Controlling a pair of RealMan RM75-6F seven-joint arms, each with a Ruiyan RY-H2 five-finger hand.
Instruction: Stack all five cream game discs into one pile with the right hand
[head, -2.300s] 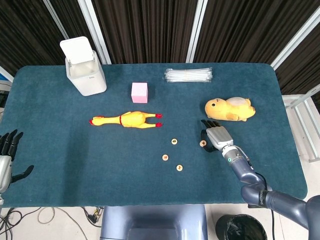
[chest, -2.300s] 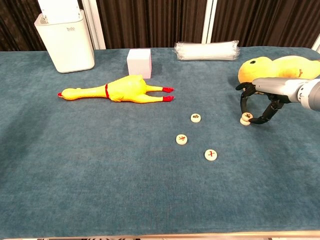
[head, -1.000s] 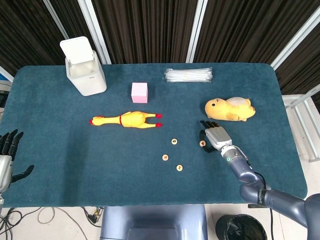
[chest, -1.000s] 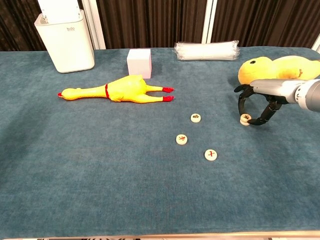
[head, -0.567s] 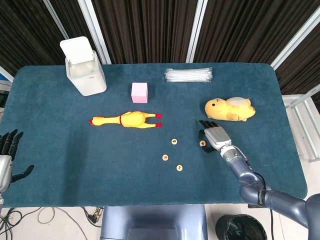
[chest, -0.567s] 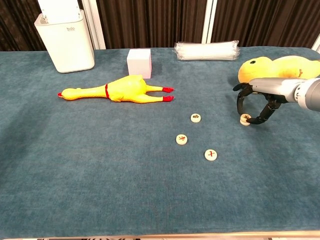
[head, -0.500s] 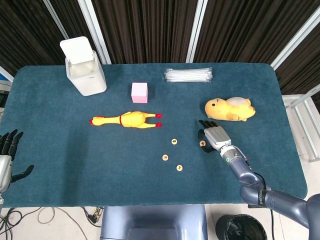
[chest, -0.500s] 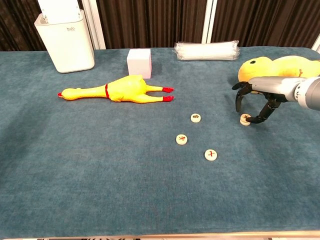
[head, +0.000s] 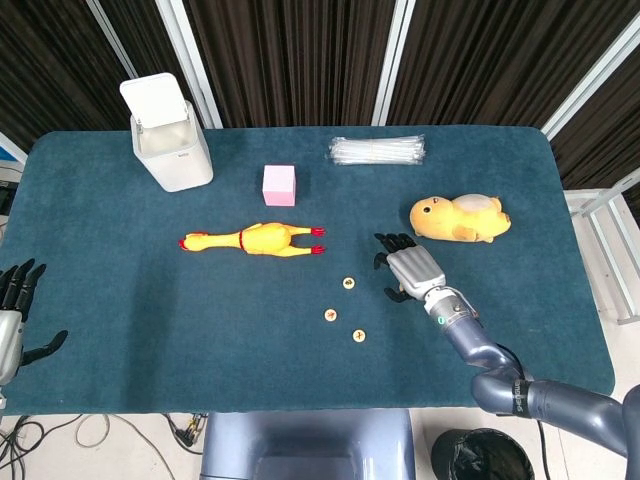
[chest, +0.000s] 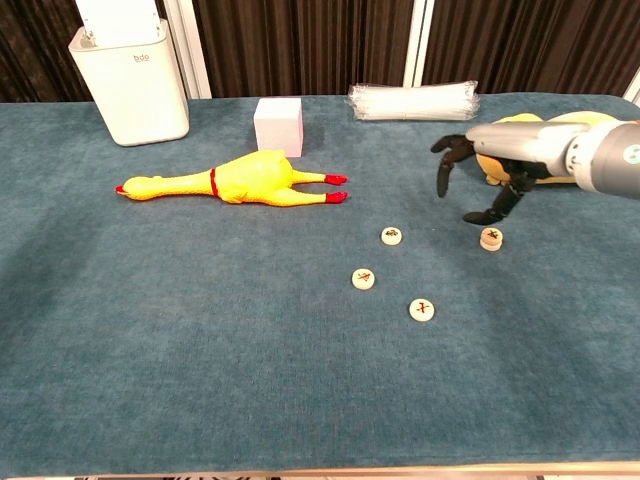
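Right hand (chest: 478, 170) up in the air over the blue table (chest: 200, 330), fingers (chest: 447, 147) apart and curled down, holding nothing. Just below it, a small pile of cream discs (chest: 491, 238) on the table, not touching the hand; hidden under the hand in the head view. How many in the pile, cannot tell. Three more cream discs lying alone to the left: one (chest: 392, 236) nearest the pile, one (chest: 363, 278) lower, one (chest: 422, 310) closest to the front edge. All apart from each other.

Left hand (head: 14, 318) far off at the table's left edge, fingers apart, empty.

Behind the right hand, a yellow plush toy (head: 458, 217). Yellow rubber chicken (chest: 235, 182) lying on its side, a pink cube (chest: 278, 125) behind it. White bin (chest: 130, 70) at the back left. Clear bundle of straws (chest: 413, 101) at the back.
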